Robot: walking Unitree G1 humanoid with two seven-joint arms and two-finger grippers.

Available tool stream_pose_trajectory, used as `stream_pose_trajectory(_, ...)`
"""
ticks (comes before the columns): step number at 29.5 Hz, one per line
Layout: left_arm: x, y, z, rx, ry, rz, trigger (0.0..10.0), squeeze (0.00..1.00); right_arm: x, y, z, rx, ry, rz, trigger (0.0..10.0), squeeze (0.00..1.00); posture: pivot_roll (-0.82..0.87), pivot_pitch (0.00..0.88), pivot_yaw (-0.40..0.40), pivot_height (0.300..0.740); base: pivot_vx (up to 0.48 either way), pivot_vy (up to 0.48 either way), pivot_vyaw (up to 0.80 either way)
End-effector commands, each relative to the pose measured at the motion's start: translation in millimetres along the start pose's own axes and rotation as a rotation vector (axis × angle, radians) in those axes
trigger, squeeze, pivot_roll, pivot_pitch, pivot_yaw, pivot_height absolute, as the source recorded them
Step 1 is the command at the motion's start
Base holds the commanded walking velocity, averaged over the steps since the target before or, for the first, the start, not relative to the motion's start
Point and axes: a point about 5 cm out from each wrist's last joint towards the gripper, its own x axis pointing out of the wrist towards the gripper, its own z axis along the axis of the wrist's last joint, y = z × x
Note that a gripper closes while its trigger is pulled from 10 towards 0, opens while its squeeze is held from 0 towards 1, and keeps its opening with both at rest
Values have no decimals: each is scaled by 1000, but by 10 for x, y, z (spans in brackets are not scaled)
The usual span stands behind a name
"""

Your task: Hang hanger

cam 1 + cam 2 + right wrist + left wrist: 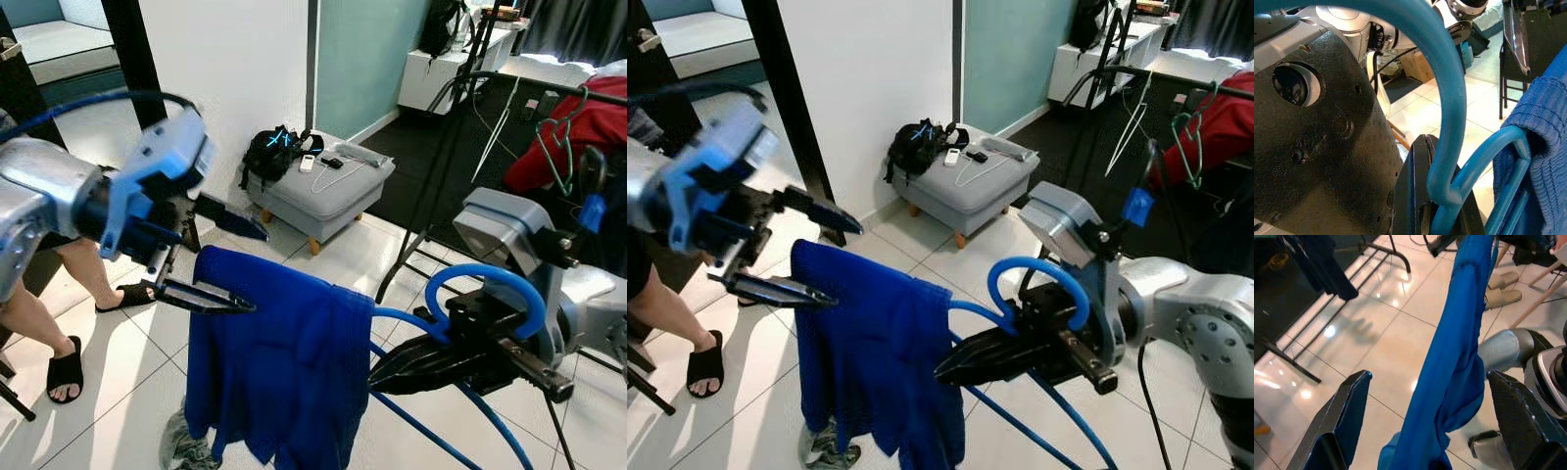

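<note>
The right gripper has its jaws clamped together on the neck of the blue hanger, just below the hook, which arcs up over the wrist. The hanger carries a blue garment that drapes from only one of its shoulders toward the tiled floor.

The left gripper stands at the garment's far shoulder with its jaws apart, one finger above and one below the cloth edge; in the left wrist view the cloth hangs between the fingers without being pinched.

Farther off, on the robot's right, stands a black clothes rack that already bears an empty green hanger, with a red cloth lying behind it. A grey ottoman sits against the wall, and a person's sandalled feet are at the left.

Step in hand, as judged: grip the garment's free edge with the left gripper to get it onto the hanger's other shoulder. Keep the right grip firm on the neck. Close the left gripper on the edge, then draw it over the bare shoulder. Only after that bring the hook over the rail beside the green hanger, then lower it.
</note>
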Motion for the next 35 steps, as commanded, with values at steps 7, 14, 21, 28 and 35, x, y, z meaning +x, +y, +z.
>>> stream_pose_trajectory(7,40,-23,-100,-17,86,-30,8784,0,66,22,48,-49,21,35,10000,0,-74,0,-4,740,0,0,0)
stream_pose_trajectory(14,72,-33,-129,-37,87,-60,0,0,71,13,55,-58,24,35,10000,0,-76,0,-4,740,0,0,0)
stream_pose_trajectory(21,84,-37,-156,-43,96,-71,0,0,66,7,61,-65,27,31,10000,0,-77,0,-6,740,0,0,0)
stream_pose_trajectory(28,117,-44,-200,-53,84,-73,0,0,53,-32,71,-91,30,7,10000,0,-78,0,-9,740,0,0,0)
stream_pose_trajectory(35,77,2,-283,-80,82,-25,0,0,-57,-241,13,-141,41,-155,10000,1000,-78,0,-8,740,0,0,0)
